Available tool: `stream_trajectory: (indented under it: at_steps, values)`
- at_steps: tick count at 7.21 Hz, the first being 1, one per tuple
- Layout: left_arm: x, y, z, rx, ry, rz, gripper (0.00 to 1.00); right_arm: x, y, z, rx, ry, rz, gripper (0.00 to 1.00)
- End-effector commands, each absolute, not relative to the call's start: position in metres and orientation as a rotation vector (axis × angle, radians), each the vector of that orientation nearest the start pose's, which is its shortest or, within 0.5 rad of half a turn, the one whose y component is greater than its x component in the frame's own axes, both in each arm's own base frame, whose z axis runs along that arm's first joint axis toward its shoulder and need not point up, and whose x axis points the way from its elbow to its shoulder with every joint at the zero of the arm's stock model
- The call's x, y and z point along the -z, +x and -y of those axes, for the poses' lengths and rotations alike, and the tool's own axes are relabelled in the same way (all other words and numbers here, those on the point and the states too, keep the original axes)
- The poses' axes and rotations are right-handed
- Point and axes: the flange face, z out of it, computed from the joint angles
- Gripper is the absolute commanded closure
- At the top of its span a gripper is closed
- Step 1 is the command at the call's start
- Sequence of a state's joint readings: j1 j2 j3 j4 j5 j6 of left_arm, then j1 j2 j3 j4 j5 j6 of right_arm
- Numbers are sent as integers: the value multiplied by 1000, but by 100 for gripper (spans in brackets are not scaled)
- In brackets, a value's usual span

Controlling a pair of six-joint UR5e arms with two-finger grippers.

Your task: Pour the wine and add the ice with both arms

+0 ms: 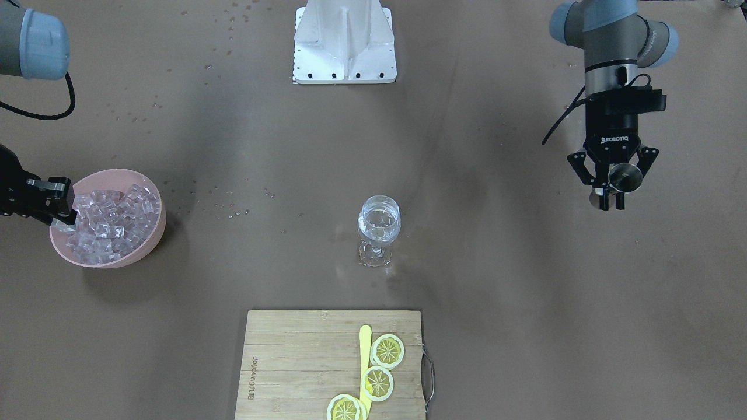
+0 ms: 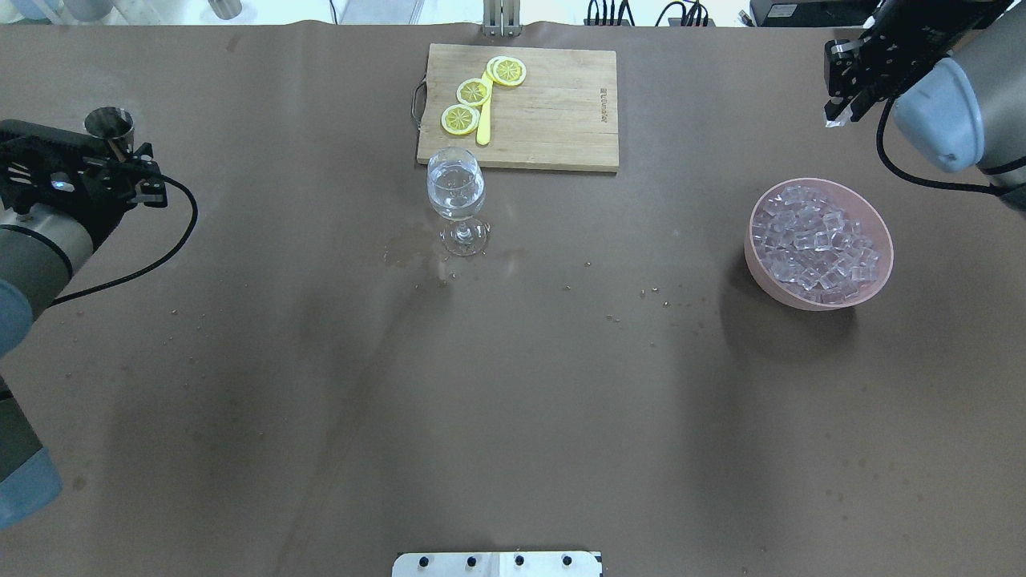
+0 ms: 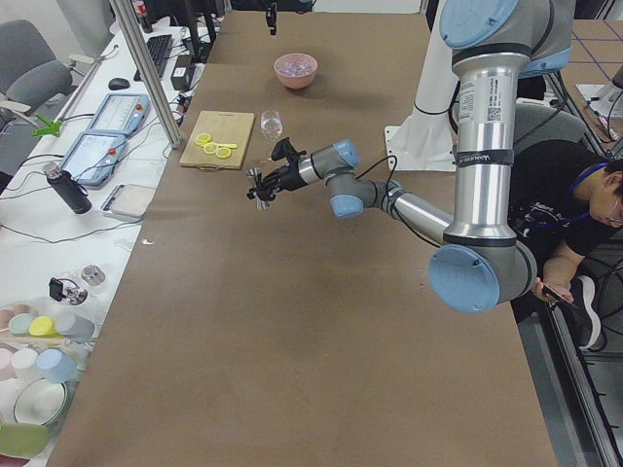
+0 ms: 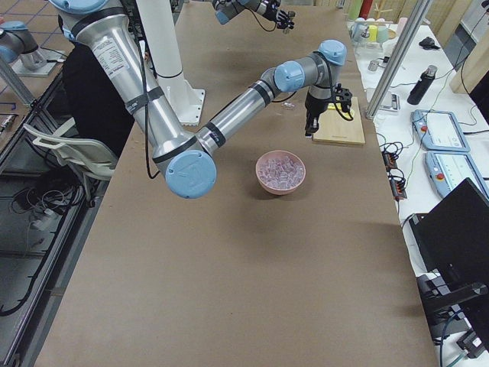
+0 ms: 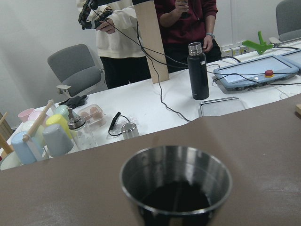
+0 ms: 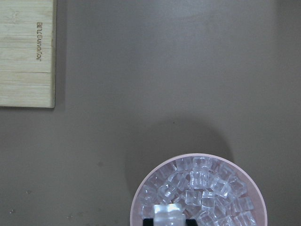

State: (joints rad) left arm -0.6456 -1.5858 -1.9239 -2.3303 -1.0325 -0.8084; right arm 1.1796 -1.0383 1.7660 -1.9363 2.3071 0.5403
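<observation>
My right gripper (image 2: pixel 838 119) clamps an ice cube (image 6: pixel 168 213) above the pink bowl (image 1: pixel 157 230), my left gripper (image 1: pixel 610 198) clamps the steel cup (image 1: pixel 624 177); next, the cup goes toward the wine glass (image 1: pixel 379 224).

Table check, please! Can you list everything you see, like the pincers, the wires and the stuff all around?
Surface: brown table, speckled with droplets; wet patch by the glass.
Job's things: glass upright, apart from the board; pink bowl full of ice; steel cup, dark inside.
Clutter: board with three lemon slices and a yellow stick.
Pincers: left pincer shut on the cup, in the air; right pincer shut on one cube above the bowl.
Cables: a black cable loops from each wrist; no snag seen.
Surroundings: people and benches with bottles, cups and tablets.
</observation>
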Motion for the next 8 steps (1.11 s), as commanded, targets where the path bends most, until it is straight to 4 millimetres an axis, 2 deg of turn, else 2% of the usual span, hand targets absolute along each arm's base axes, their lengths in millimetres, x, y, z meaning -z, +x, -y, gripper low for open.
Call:
stream_trajectory:
  at_steps: [1, 2, 5, 6, 8]
  values:
    - [-340, 319, 452, 178, 1074, -546, 95, -297, -177, 605, -7, -9, 807, 100]
    - [-311, 339, 454, 166, 1076, -559, 95, -292, -177, 606, -4, -3, 810, 100]
    - [-245, 391, 447, 136, 1090, -491, 96, -288, -178, 609, -3, 1, 812, 100]
    - [-226, 398, 449, 129, 1083, -471, 98, -287, -178, 610, -3, 1, 812, 100]
    - [-213, 418, 439, 110, 1094, -419, 98, -288, -178, 609, -4, -1, 811, 100]
